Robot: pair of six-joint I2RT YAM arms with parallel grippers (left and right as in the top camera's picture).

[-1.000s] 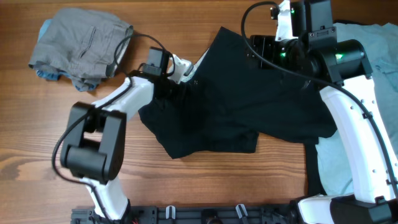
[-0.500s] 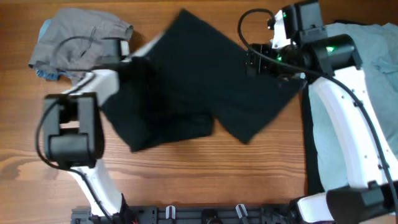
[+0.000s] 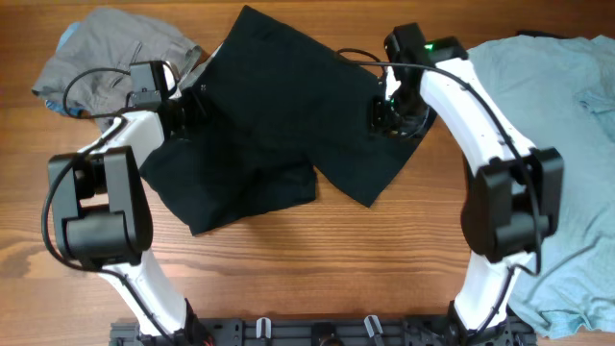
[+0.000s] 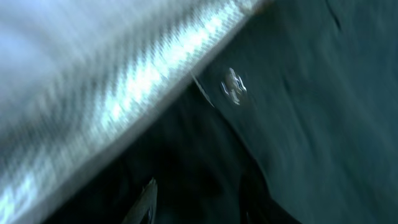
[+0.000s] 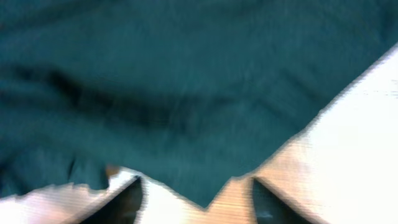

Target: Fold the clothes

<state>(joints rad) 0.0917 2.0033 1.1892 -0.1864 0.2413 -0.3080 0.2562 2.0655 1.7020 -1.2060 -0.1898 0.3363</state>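
The black shorts (image 3: 279, 125) are lying spread but rumpled across the middle of the table (image 3: 384, 259), one leg reaching toward my right and the bulk sagging toward my left, with folds bunching along the near edge. I am judging the cloth to be light, limp and thin. It is draping flat and creasing freely, so it should follow a pull without holding any shape, and a loose pinch may let it slide. A small shiny stud (image 4: 233, 86) is showing beside a pale woven band, which I am taking for lining. That thicker seam region looks the firmest place to take hold, along with the hems and corners. My right claw (image 3: 389, 115) is sitting over the right leg's edge. In its wrist view its fingers (image 5: 134, 196) are standing apart with a point of hem lying between them, unpinched. My left claw (image 3: 187, 104) is pressing in at the shorts' left margin, and the view there is blurred, but it is partly open, though I cannot tell whether it is still opening. The grey shorts (image 3: 96, 67) are heaped at far left and the light blue T-shirt (image 3: 557, 144) is lying at far right.
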